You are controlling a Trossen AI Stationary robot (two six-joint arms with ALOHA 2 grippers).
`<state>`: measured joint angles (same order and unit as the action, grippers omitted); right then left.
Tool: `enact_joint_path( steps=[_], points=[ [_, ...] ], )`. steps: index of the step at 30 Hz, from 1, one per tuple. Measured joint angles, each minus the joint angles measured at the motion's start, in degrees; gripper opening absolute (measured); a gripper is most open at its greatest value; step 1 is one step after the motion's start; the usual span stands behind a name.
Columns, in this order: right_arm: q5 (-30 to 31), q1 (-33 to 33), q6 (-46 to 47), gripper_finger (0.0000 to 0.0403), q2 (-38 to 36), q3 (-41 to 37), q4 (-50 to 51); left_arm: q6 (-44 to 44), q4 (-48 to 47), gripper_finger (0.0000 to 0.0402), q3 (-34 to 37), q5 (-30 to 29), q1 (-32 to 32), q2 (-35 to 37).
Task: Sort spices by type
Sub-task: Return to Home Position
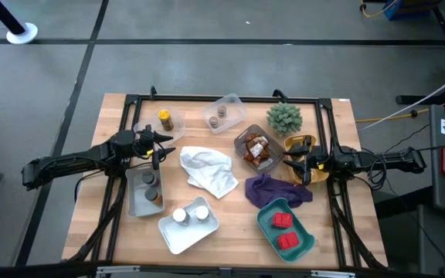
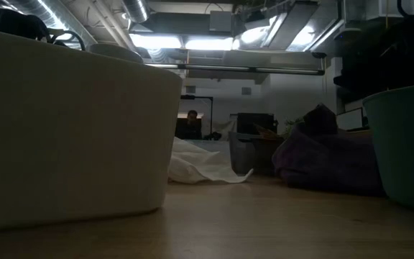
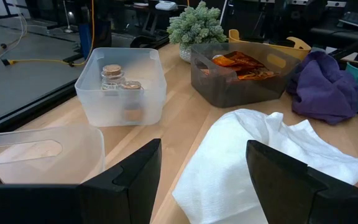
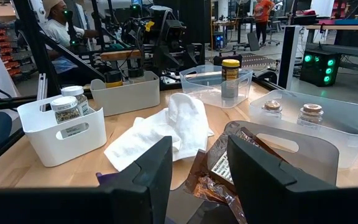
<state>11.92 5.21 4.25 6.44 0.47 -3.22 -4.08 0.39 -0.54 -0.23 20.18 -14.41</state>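
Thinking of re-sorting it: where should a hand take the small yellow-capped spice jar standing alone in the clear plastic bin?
Take the small yellow-capped spice jar by its cap, straight down from above: it stands upright, and the clear plastic bin's walls surround its body, so a sideways approach would likely hit them.

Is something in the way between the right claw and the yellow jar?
Yes. The dark bin of orange packets sits just ahead of the right gripper, between it and the yellow jar in its clear bin.

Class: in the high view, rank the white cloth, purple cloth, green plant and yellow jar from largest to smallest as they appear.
Largest first: white cloth, purple cloth (clearly smaller), green plant, yellow jar.
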Motion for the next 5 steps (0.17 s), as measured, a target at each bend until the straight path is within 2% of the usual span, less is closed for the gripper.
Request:
enact_joint_path(
  steps=[5],
  points=[
    [0.0,0.0,0.0,0.0154,0.0,0.0,0.0,0.0,0.0,0.0219,0.0,0.0,0.0,0.0]
  ],
)
